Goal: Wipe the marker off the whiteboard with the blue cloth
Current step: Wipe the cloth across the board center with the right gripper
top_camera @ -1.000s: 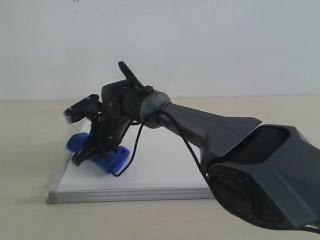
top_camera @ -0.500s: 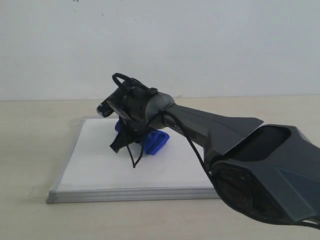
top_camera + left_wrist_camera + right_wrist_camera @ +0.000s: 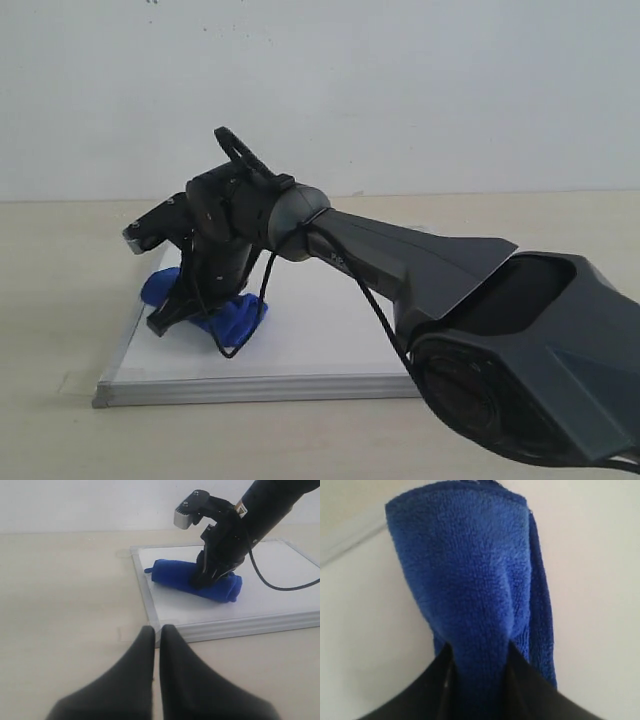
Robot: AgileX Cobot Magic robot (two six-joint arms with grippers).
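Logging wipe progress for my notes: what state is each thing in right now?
blue cloth: rolled up, lying on the board, gripped.
whiteboard: lying flat, uncovered surface plain white.
right pincer: shut on the blue cloth.
left pincer: shut, empty, off the board.

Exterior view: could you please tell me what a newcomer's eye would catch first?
The bright royal-blue fluffy microfibre cloth, pinched in the black right gripper, lies on the left part of the flat white silver-framed whiteboard. No red marker line shows on it.
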